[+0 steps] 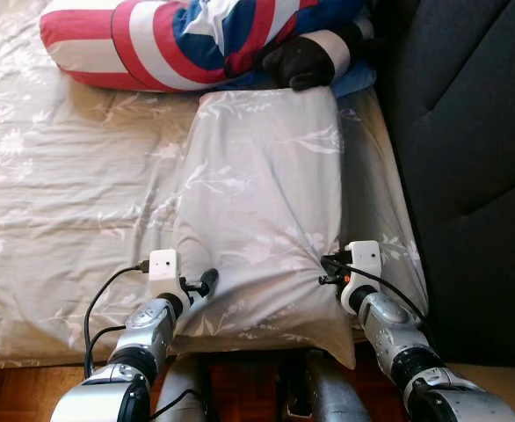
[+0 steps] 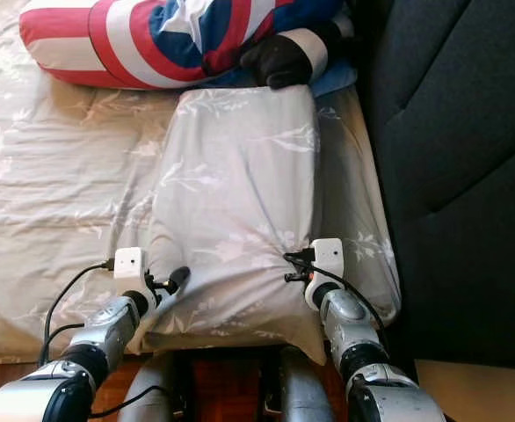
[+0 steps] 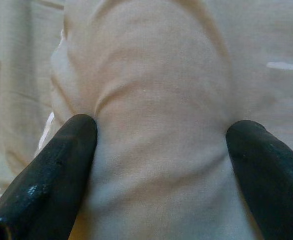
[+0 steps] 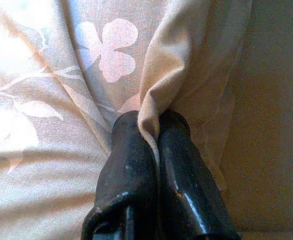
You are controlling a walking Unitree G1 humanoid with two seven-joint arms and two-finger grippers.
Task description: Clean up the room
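A grey floral pillow (image 1: 257, 193) lies lengthwise on the bed, its near end hanging over the front edge. My left gripper (image 1: 200, 286) is at the pillow's near left corner. In the left wrist view its fingers (image 3: 61, 160) stand wide apart with a bulge of the pillow (image 3: 156, 100) between them, so it is open. My right gripper (image 1: 328, 264) is at the pillow's near right side. In the right wrist view the right gripper (image 4: 149, 122) is shut on a pinched fold of the pillow's fabric (image 4: 156, 75).
The bed sheet (image 1: 64, 193) has the same grey floral print. A big red, white and blue striped plush (image 1: 178, 40) with a black end (image 1: 297, 61) lies across the far side. A dark upholstered panel (image 1: 468, 158) stands along the right. Wooden floor (image 1: 29, 396) shows below the bed's edge.
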